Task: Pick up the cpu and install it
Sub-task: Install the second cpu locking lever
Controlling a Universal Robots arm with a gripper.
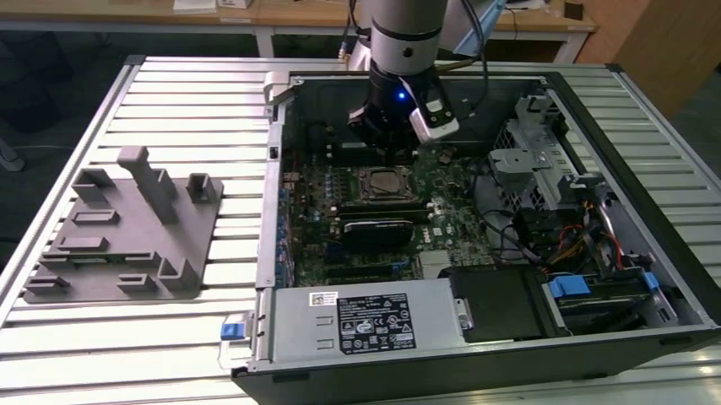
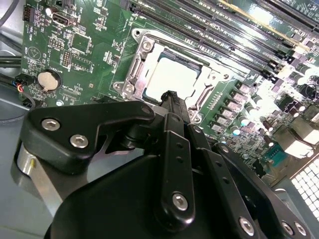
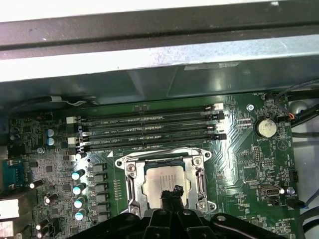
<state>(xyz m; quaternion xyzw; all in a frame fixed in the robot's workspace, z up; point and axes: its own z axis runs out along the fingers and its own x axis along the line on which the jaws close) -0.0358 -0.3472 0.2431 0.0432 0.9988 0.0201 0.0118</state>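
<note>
The cpu (image 1: 383, 180) is a silver square lying flat in the metal socket frame (image 1: 358, 187) on the green motherboard inside the open computer case. In both wrist views it sits seated in the frame, cpu (image 2: 169, 77) and cpu (image 3: 162, 178). My gripper (image 1: 397, 157) hangs just above its far edge. The black fingertips meet in one point over the chip's edge, gripper (image 2: 172, 97) and gripper (image 3: 172, 192), shut with nothing between them. Whether the tips touch the chip is unclear.
A grey plastic fixture tray (image 1: 113, 245) lies on the slatted table at the exterior view's left. Inside the case (image 1: 276, 152) are memory slots (image 3: 149, 127), a black module (image 1: 377, 232), a power supply (image 1: 360, 325), drive cages and cables (image 1: 552, 228). A coin battery (image 3: 265, 127) sits beside the socket.
</note>
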